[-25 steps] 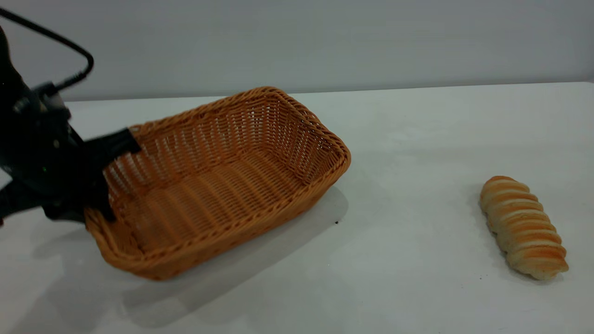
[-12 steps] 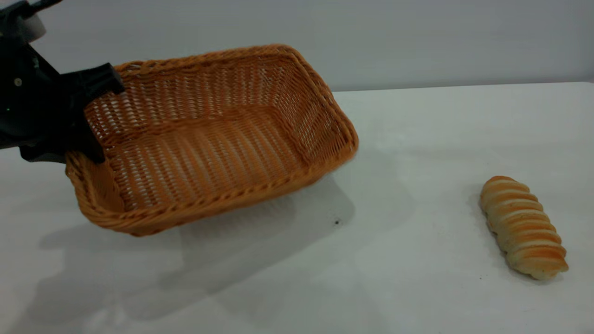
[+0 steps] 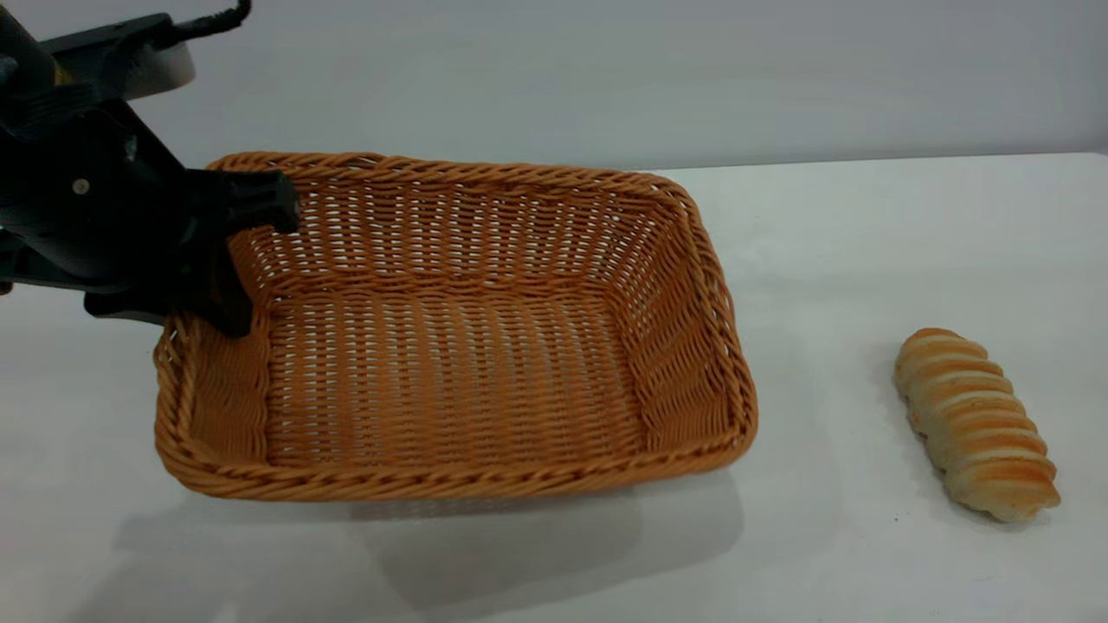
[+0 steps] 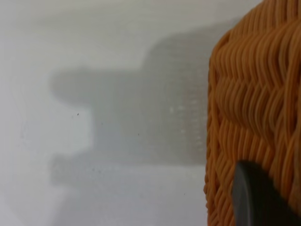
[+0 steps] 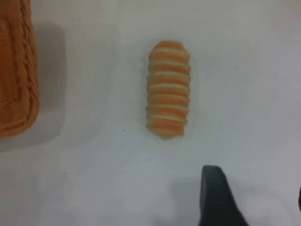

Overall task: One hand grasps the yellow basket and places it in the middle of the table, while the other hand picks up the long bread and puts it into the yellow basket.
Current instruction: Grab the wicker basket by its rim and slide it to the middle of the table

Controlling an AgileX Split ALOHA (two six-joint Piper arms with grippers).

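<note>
Wicker yellow basket (image 3: 450, 381) hangs clamped by left gripper (image 3: 238, 260) above table (image 3: 866, 242).

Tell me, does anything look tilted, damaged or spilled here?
Nothing is damaged or spilled. The yellow basket hangs tilted above the table, its left rim clamped by the left pincer. The long bread lies flat.
</note>
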